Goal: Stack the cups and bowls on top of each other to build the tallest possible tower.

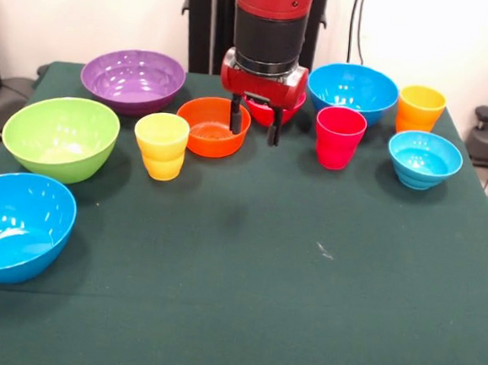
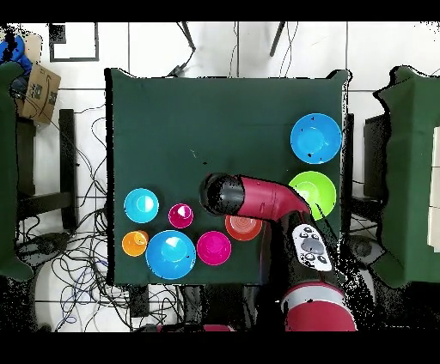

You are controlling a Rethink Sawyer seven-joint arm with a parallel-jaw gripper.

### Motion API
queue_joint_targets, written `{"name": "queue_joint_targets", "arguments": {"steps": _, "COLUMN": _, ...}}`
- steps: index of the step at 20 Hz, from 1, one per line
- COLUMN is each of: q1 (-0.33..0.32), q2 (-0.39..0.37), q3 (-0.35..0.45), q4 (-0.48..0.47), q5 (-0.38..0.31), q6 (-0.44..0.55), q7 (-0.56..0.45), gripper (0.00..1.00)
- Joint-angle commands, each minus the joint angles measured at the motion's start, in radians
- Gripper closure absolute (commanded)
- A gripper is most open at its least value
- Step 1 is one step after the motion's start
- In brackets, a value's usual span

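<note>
My gripper [image 1: 253, 126] hangs open and empty between the orange bowl [image 1: 210, 127] and the small red bowl [image 1: 271, 113], which it partly hides. The yellow cup [image 1: 161, 145] stands left of the orange bowl. The red-pink cup [image 1: 339, 137], the orange cup [image 1: 420, 108] and the light blue bowl [image 1: 424, 159] stand to the right. The purple bowl [image 1: 132, 79], the lime green bowl [image 1: 60, 137] and two blue bowls [image 1: 16, 225] [image 1: 353, 90] stand apart. Nothing is stacked. In the overhead view the arm [image 2: 258, 199] hides the gripper, the yellow cup and the purple bowl.
The green table [image 1: 260, 302] stretches toward the camera from the row of cups and bowls. In the overhead view cables lie on the floor around the table [image 2: 215, 112], and other green-covered tables stand at both sides.
</note>
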Motion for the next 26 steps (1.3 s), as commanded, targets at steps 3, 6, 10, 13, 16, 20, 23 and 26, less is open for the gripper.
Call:
{"name": "queue_joint_targets", "arguments": {"steps": 3, "q1": -0.013, "q2": 0.016, "q3": 0.079, "q4": 0.02, "q5": -0.068, "q6": -0.024, "q7": -0.01, "gripper": 0.0}}
{"name": "queue_joint_targets", "arguments": {"steps": 6, "q1": -0.011, "q2": 0.019, "q3": 0.08, "q4": 0.021, "q5": -0.068, "q6": -0.03, "q7": -0.006, "gripper": 0.0}}
{"name": "queue_joint_targets", "arguments": {"steps": 10, "q1": -0.01, "q2": 0.024, "q3": 0.079, "q4": 0.022, "q5": -0.07, "q6": -0.038, "q7": -0.004, "gripper": 0.0}}
{"name": "queue_joint_targets", "arguments": {"steps": 13, "q1": -0.01, "q2": 0.035, "q3": 0.075, "q4": 0.023, "q5": -0.075, "q6": -0.055, "q7": 0.002, "gripper": 0.0}}
{"name": "queue_joint_targets", "arguments": {"steps": 16, "q1": -0.013, "q2": 0.047, "q3": 0.074, "q4": 0.028, "q5": -0.082, "q6": -0.072, "q7": 0.001, "gripper": 0.0}}
{"name": "queue_joint_targets", "arguments": {"steps": 20, "q1": -0.013, "q2": 0.053, "q3": 0.067, "q4": 0.029, "q5": -0.09, "q6": -0.042, "q7": -0.011, "gripper": 0.0}}
{"name": "queue_joint_targets", "arguments": {"steps": 23, "q1": -0.019, "q2": 0.06, "q3": 0.06, "q4": 0.039, "q5": -0.108, "q6": -0.05, "q7": -0.017, "gripper": 0.0}}
{"name": "queue_joint_targets", "arguments": {"steps": 26, "q1": -0.019, "q2": 0.069, "q3": 0.048, "q4": 0.052, "q5": -0.131, "q6": -0.076, "q7": -0.007, "gripper": 0.0}}
